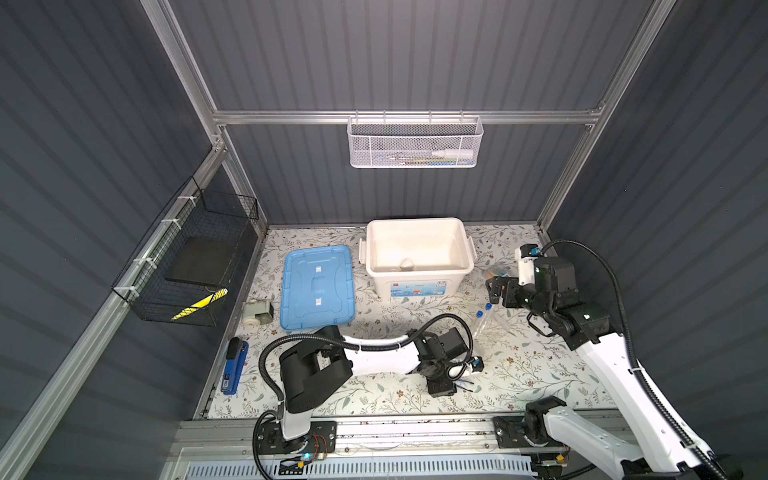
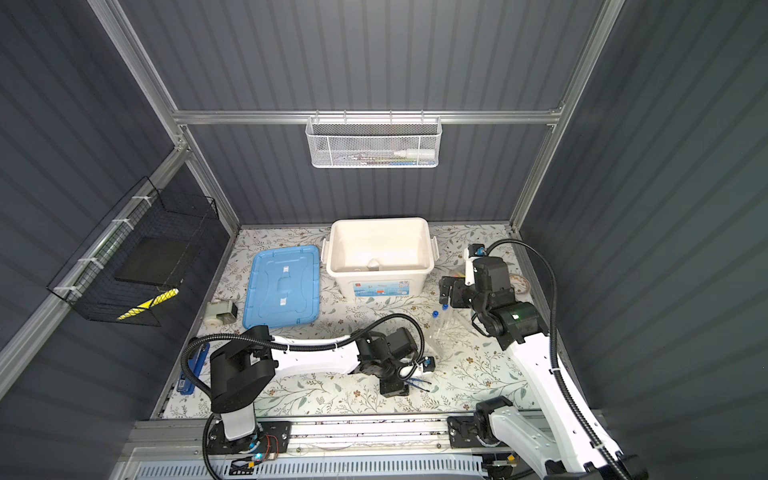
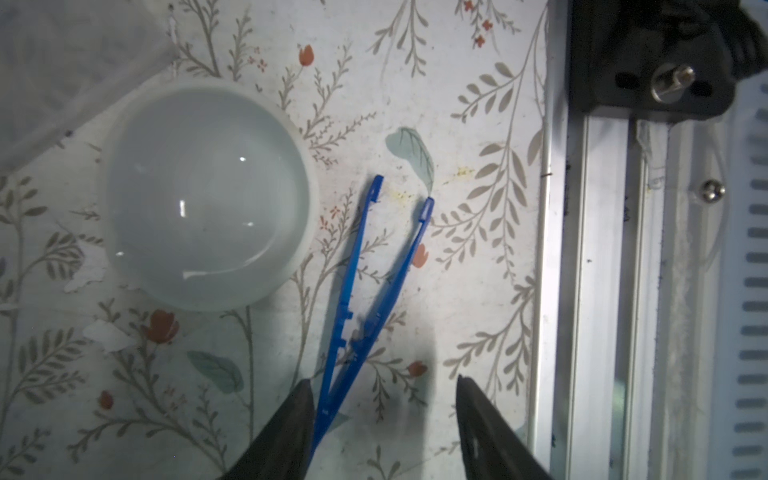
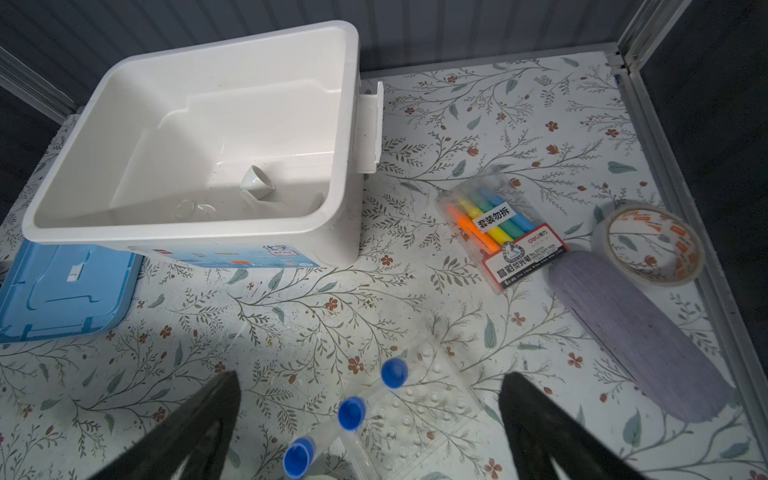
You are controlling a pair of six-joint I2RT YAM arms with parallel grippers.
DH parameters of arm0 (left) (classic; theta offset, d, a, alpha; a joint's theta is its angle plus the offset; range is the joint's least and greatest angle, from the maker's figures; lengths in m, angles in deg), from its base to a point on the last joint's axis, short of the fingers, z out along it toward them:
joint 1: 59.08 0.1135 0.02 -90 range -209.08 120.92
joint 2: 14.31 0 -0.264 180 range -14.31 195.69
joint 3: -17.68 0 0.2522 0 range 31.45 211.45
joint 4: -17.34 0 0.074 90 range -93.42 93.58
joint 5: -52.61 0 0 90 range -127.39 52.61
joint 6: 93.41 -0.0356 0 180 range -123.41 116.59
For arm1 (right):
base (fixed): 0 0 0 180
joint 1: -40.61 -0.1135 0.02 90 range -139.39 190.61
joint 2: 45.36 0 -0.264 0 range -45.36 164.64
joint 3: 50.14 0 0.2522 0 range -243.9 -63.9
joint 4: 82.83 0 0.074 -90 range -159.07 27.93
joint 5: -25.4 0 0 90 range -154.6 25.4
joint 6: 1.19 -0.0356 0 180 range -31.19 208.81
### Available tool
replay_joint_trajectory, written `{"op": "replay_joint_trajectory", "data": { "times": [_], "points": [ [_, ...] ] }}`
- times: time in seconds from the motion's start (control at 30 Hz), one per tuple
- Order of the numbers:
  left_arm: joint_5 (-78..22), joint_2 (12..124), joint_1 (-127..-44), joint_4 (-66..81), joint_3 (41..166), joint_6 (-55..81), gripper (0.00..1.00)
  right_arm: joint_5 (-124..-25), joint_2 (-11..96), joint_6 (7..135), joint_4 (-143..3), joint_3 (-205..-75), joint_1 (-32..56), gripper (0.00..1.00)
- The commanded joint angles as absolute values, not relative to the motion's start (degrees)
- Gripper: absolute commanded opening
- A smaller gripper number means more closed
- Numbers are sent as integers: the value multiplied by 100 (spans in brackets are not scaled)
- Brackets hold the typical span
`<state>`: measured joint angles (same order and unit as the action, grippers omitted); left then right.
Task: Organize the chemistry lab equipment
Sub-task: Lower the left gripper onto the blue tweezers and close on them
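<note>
Blue tweezers (image 3: 376,286) lie flat on the floral table (image 3: 457,291), prongs splayed, near its front edge and the aluminium rail (image 3: 590,270). The left gripper (image 3: 383,380) straddles their joined end with jaws apart: one finger (image 3: 291,424) touches the plastic and its partner stands clear, so nothing is pinched. Only the left wrist view shows the white dish (image 3: 208,195) just beside the tweezers; in both top views the arm covers it. The right gripper (image 4: 370,376) hangs spread wide above three blue-capped tubes (image 4: 351,412) lying against the clear rack (image 4: 432,399). Its wrist view alone makes out clear glassware (image 4: 195,208) beside a small white cup (image 4: 257,180) inside the white bin (image 4: 187,232). Bare tabletop lies open between bin, blue lid (image 1: 318,286) and tubes
</note>
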<state>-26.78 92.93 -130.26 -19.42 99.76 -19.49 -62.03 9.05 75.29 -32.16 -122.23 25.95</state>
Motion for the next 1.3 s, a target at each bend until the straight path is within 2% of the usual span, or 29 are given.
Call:
{"op": "replay_joint_trajectory", "data": {
  "times": [0.0, 0.2, 0.67, 1.27],
  "points": [
    [-2516, 9397, -13040, -1863, 10099, -2116, 55, -6054, 753, 7456, -3070, -12118, 2619, 99],
    [-2541, 9539, -13042, -1666, 10106, -2103, 50, -6055, 582, 7394, -3003, -11990, 2619, 99],
    [-2798, 9600, -13045, -1394, 9987, -2011, 46, -5984, 388, 7341, -2923, -11858, 2619, 99],
    [-2924, 9465, -13044, -1593, 9509, -1911, 21, -5917, 324, 7378, -2982, -11725, 2628, 99]
  ]
}}
